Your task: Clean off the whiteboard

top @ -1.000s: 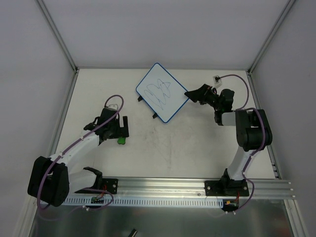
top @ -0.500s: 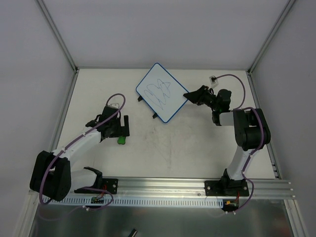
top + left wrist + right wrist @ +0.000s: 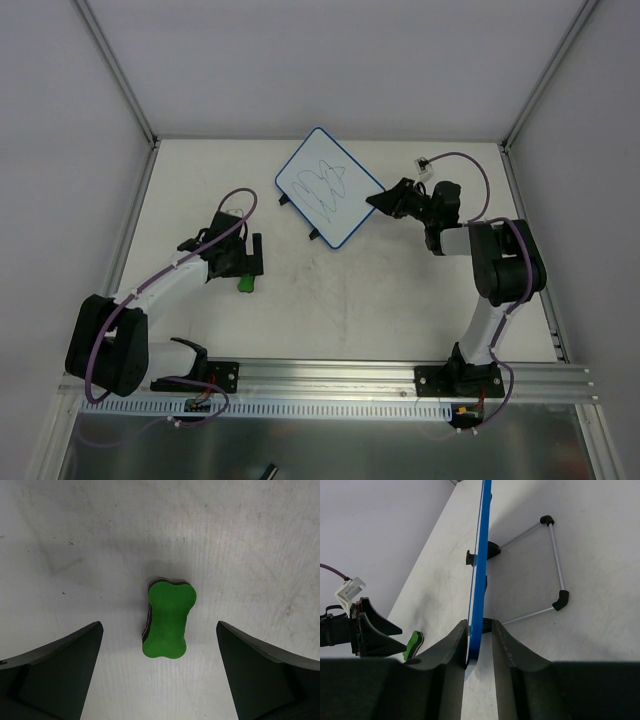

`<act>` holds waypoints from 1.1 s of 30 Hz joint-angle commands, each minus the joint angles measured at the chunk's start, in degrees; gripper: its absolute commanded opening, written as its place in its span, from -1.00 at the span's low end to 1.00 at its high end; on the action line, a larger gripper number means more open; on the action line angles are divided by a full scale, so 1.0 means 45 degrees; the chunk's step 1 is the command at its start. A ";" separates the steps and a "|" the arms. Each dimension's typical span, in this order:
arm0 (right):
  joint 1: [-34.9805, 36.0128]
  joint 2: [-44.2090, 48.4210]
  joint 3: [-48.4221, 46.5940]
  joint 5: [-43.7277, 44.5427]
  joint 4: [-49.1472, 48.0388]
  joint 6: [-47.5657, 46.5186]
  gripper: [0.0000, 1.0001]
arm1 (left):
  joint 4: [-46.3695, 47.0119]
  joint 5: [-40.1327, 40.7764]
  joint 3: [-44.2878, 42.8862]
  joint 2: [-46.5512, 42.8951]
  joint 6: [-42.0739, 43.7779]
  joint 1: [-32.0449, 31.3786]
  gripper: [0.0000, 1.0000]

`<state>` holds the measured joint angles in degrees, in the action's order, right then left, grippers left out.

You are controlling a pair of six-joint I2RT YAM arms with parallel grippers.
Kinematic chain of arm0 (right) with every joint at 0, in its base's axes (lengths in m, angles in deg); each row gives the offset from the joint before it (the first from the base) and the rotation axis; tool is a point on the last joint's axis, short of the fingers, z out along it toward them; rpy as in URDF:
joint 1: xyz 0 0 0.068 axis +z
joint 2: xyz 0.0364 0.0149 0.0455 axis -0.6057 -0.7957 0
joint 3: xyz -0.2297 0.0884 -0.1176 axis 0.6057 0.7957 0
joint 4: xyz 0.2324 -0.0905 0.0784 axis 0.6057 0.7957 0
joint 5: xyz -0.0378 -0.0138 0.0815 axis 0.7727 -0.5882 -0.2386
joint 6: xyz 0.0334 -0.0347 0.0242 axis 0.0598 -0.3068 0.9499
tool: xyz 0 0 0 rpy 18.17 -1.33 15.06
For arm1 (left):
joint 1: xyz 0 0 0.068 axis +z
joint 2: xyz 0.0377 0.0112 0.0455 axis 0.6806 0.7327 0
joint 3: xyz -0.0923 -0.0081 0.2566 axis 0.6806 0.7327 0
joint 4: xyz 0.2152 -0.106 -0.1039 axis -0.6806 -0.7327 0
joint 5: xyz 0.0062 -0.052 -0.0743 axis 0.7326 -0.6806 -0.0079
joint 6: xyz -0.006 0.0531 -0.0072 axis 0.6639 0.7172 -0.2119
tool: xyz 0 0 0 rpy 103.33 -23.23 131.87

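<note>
Nearest the bases, the left arm [image 3: 165,285] reaches forward over the worktop [image 3: 350,300], and its jaws stand wide open above a green bone-shaped eraser [image 3: 167,620]. The eraser lies flat between the two dark fingers [image 3: 55,670], well apart from both. Farther back, toward the middle rear of the worktop, sits the whiteboard [image 3: 328,187], turned corner-on to the arms and carrying dark scribbled pen lines [image 3: 318,190]. The right arm [image 3: 500,270] bends in from the right, its jaws closed on the board's right-hand corner. In the right wrist view, the blue rim [image 3: 479,580] runs edge-on between the two fingers [image 3: 445,680]. Beyond them, a thin wire stand [image 3: 555,555] with black corner caps reaches out from the board's back.
</note>
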<state>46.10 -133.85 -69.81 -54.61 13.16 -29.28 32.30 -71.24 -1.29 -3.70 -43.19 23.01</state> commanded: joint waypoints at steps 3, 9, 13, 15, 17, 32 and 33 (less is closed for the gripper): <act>0.0091 0.0740 -0.0474 0.0211 0.0211 -0.0574 -0.51 | -0.0324 0.0132 -0.0537 0.0273 0.0311 -0.0036 0.98; 0.0091 0.0877 -0.0493 0.0211 0.0348 -0.0574 -0.90 | -0.0421 0.0015 -0.0732 0.0682 0.0389 -0.0036 0.90; 0.0091 0.0858 -0.0532 0.0191 0.0388 -0.0554 -1.00 | -0.0518 -0.0122 -0.0966 0.1112 0.0564 -0.0036 0.81; 0.0110 0.0838 -0.0552 0.0192 0.0388 -0.0554 -1.00 | -0.0577 -0.0160 -0.1162 0.1404 0.0643 -0.0036 0.74; 0.0110 0.0838 -0.0571 0.0153 0.0388 -0.0535 -1.00 | -0.0675 -0.0141 -0.1317 0.1601 0.0760 -0.0036 0.69; 0.0130 0.0740 -0.0610 0.0153 0.0387 -0.0496 -0.99 | -0.1085 -0.0162 -0.1885 0.2890 0.1248 -0.0425 0.22; 0.0111 0.0740 -0.0610 0.0153 0.0387 -0.0496 -1.00 | -0.1105 -0.0006 -0.1866 0.2949 0.1249 -0.0504 0.18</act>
<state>46.58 -132.14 -70.42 -54.94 16.83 -28.58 29.11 -71.70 -7.95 8.91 -39.06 21.87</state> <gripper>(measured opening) 0.065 0.599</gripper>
